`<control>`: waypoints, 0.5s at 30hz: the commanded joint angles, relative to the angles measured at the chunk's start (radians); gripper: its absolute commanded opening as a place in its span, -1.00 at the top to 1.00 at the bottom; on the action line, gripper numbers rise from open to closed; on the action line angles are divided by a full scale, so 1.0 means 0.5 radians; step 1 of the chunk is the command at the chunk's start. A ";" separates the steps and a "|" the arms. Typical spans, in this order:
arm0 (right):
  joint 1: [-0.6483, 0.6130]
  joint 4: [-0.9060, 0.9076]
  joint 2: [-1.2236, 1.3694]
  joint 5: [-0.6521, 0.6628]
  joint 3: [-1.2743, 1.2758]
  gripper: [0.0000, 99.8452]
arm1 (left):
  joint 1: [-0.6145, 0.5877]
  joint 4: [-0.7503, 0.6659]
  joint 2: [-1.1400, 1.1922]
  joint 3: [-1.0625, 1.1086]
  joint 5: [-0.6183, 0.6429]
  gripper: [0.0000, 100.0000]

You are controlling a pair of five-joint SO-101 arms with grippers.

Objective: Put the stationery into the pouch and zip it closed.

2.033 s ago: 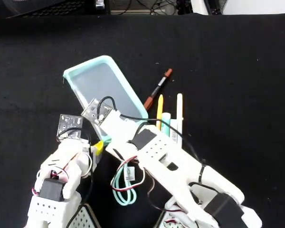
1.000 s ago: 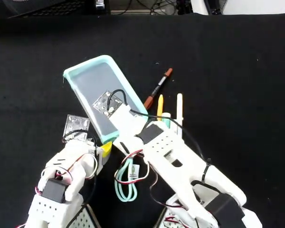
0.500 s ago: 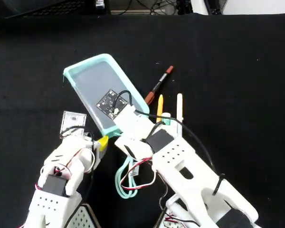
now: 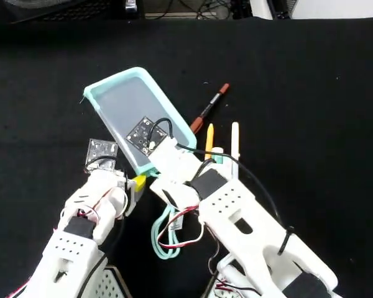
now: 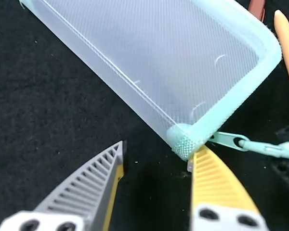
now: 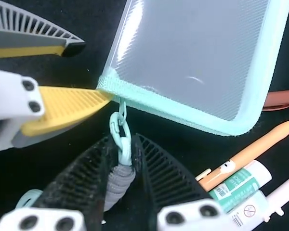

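From above, a translucent rectangular pouch with mint-green trim is seen lying slantwise on the black cloth-covered table, its near corner showing between the wrists of two white arms. Just beside its edge on the right arm's side a brown-red pen is laid. Next to that are an orange pen, a white pen and a pale mint tube, all outside the pouch and partly covered by the right arm. A mint-green cord loop is seen between the arms. In the left wrist view, the left gripper is held with its grey and yellow fingers spread apart and nothing between them. The yellow finger's tip is set against the pouch's corner, where a mint-green zip pull sticks out. In the right wrist view, the right gripper is shown with its black fingers pressed together on that zip pull's chain links, just beside the same corner. The slider appears to be at that corner, though whether the pouch is open cannot be told.
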 commanded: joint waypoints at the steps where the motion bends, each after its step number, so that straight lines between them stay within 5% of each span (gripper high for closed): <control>1: 0.031 -0.025 -0.069 0.003 -0.008 0.97 | 0.005 -0.037 0.046 -0.103 0.006 0.59; 6: 0.031 -0.021 -0.069 0.003 -0.005 0.97 | 0.005 -0.064 0.046 -0.127 0.006 0.96; 15: 0.031 0.031 -0.081 0.098 -0.011 0.97 | 0.002 -0.077 0.046 -0.183 0.006 0.94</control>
